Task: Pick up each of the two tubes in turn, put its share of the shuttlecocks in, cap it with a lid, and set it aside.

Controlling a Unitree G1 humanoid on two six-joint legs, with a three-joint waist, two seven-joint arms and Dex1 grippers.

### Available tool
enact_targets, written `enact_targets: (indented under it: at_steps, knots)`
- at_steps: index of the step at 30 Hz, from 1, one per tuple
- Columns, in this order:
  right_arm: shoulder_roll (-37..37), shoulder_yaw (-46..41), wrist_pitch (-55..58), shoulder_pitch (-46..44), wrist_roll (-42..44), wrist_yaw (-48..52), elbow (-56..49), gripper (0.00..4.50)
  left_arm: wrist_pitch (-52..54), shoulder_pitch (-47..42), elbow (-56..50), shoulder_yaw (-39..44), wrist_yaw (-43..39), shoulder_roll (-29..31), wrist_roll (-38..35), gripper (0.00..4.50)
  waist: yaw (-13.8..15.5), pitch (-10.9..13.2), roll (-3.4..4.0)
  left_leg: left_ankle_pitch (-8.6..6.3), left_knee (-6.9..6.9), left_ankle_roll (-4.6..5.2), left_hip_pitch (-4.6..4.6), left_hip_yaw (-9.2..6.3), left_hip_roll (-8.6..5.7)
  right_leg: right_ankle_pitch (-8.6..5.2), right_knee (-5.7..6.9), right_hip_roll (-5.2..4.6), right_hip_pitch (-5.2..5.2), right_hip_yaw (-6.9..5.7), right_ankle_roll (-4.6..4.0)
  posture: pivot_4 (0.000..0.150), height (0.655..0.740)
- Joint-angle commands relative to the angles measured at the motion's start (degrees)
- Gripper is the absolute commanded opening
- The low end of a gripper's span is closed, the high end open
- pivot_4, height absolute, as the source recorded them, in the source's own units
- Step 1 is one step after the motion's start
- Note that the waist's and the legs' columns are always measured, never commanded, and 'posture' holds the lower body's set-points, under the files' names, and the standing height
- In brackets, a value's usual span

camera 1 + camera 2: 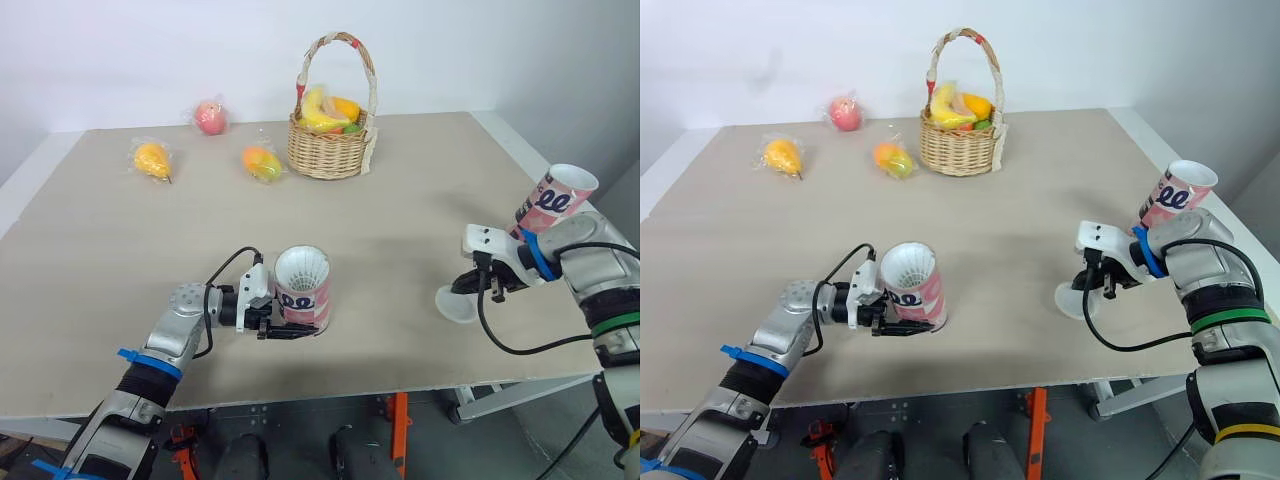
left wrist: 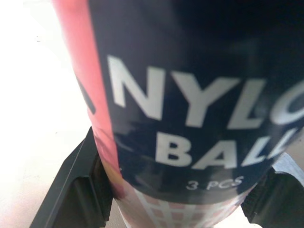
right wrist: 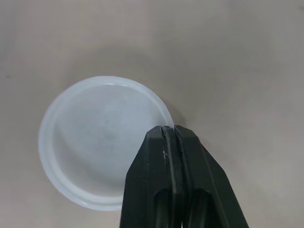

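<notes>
Right now my left claw point(image 1: 288, 327) is clamped around the lower body of a pink tube point(image 1: 303, 292), which stands upright on the surface point(image 1: 400, 200) near the front edge with a white shuttlecock point(image 1: 301, 267) in its mouth. My right claw point(image 3: 168, 130) is pinched tight on the rim of a translucent lid point(image 3: 92, 156). The second tube point(image 1: 555, 200) stands just behind my right arm

Prob. test lab w/ bare table point(image 1: 420, 200), blank wall point(image 1: 150, 50)
</notes>
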Motion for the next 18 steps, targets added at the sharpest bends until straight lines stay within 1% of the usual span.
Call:
enact_targets:
  at_steps: [1,2,6,9,11,13,16,18]
  knots:
    - [-1.2,-2.9,2.0,-0.8,2.9,1.5,-6.5,0.10,2.8,0.6,1.5,-2.4,-0.7,1.2,2.9,2.91,0.0,0.0,0.00,0.00,0.00,0.00,0.00,-0.01,0.00,-0.01,0.00,0.00,0.00,-0.01,0.01,0.150,0.7400]
    - [-1.2,-3.5,2.9,-0.9,3.9,2.1,-8.6,0.10,3.1,0.5,1.4,-2.5,-0.9,1.3,2.9,2.91,0.0,0.0,0.00,0.00,-0.01,0.00,0.00,-0.01,0.00,-0.01,0.00,0.00,0.00,0.00,0.01,0.150,0.7400]
    - [-0.5,-6.5,10.5,-4.4,10.9,4.2,-23.0,0.10,3.7,0.3,1.2,-2.7,-1.3,1.4,3.0,2.91,-0.1,0.0,0.03,-0.02,-0.10,-0.03,-0.03,-0.01,0.00,-0.07,0.00,0.00,-0.06,0.01,0.01,0.150,0.7400]
    - [1.8,-6.8,16.7,-12.0,16.7,4.9,-32.8,0.10,3.2,0.0,1.4,-2.8,-1.6,1.6,3.4,2.91,-0.3,0.0,0.10,-0.03,-0.23,-0.05,-0.04,0.00,0.00,-0.07,0.00,0.00,-0.16,0.00,0.02,0.150,0.7400]
    - [2.6,-6.0,18.4,-14.7,18.2,4.5,-35.2,0.10,2.8,-0.2,1.6,-2.8,-1.7,1.6,3.6,2.91,-0.3,0.0,0.10,-0.03,-0.34,-0.05,-0.03,-0.02,0.00,-0.08,0.00,0.00,-0.19,-0.02,0.01,0.150,0.7400]
    - [4.4,-4.3,19.1,-18.3,18.9,3.9,-36.5,0.10,2.9,-0.5,1.8,-2.7,-1.8,1.5,3.7,2.91,0.1,-0.1,-0.16,-0.03,-0.47,-0.06,-0.03,-0.15,0.02,-0.24,-0.03,0.01,-0.16,-0.18,-0.15,0.150,0.7400]
    - [9.6,0.8,17.8,-24.6,16.7,2.5,-36.2,0.10,2.7,-1.1,2.2,-2.6,-2.0,1.3,3.7,2.91,0.1,-0.2,-0.15,-0.06,-0.64,-0.10,-0.04,-0.03,0.07,-0.28,-0.23,-0.05,-0.22,-0.18,-0.26,0.150,0.7400]
    - [12.0,3.3,16.1,-26.6,15.0,1.8,-34.8,0.10,2.5,-1.3,2.4,-2.6,-2.2,1.3,3.8,2.91,0.1,-0.2,-0.15,-0.06,-0.70,-0.10,-0.07,0.01,0.06,-0.25,-0.27,-0.06,-0.26,-0.16,-0.21,0.150,0.7400]
